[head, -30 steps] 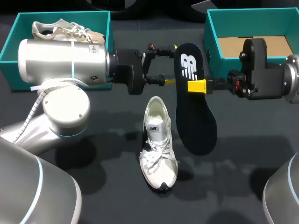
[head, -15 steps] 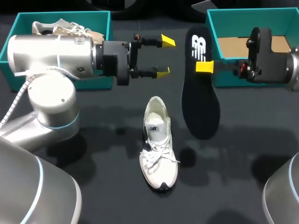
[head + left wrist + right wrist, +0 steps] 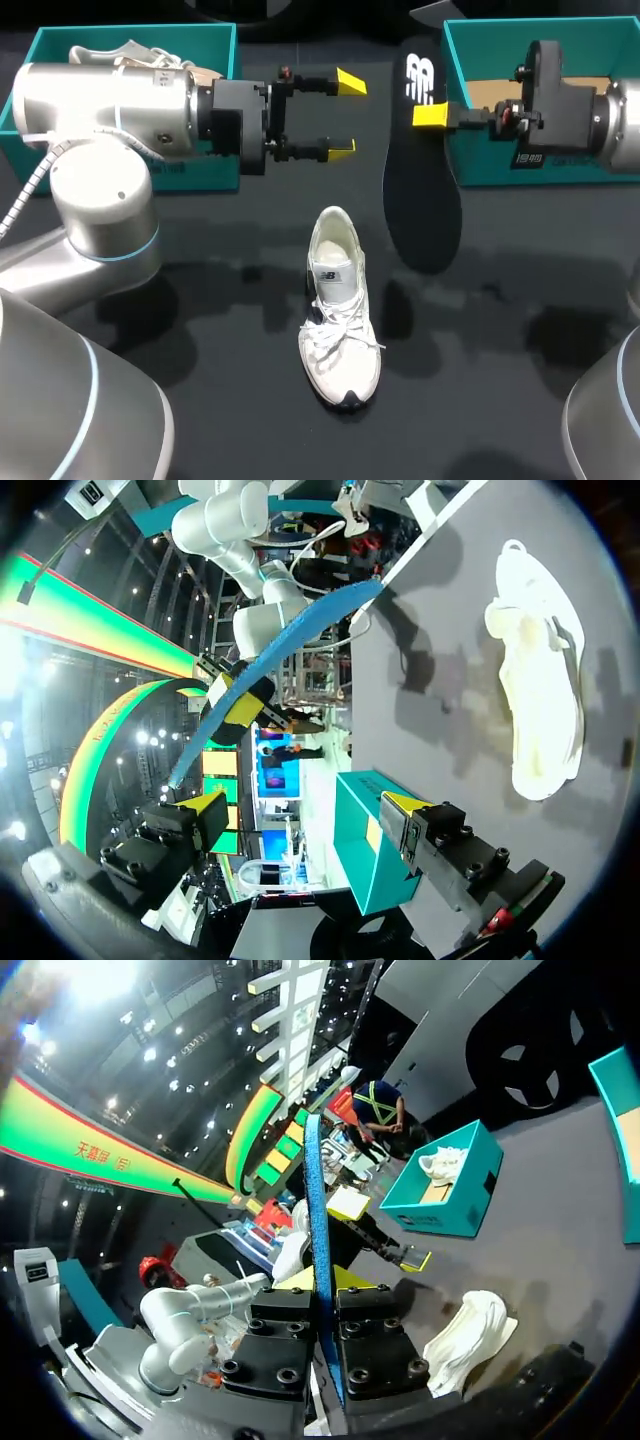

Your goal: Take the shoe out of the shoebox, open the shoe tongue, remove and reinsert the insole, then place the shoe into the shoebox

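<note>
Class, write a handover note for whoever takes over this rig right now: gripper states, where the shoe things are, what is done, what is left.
Left gripper: open, empty, in the air beside the left shoebox.
Right gripper: shut on the insole, which hangs in front of the right shoebox.
Shoe: on its sole, mid-table.
Done: shoe out, insole out.
Left: reinsert the insole, put the shoe in a shoebox.

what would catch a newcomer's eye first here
The dark insole dangling in mid-air, pinched near its logo end by the right gripper beside the right teal box. Then the white shoe lying alone mid-table, with the left gripper open and empty beyond it.
</note>
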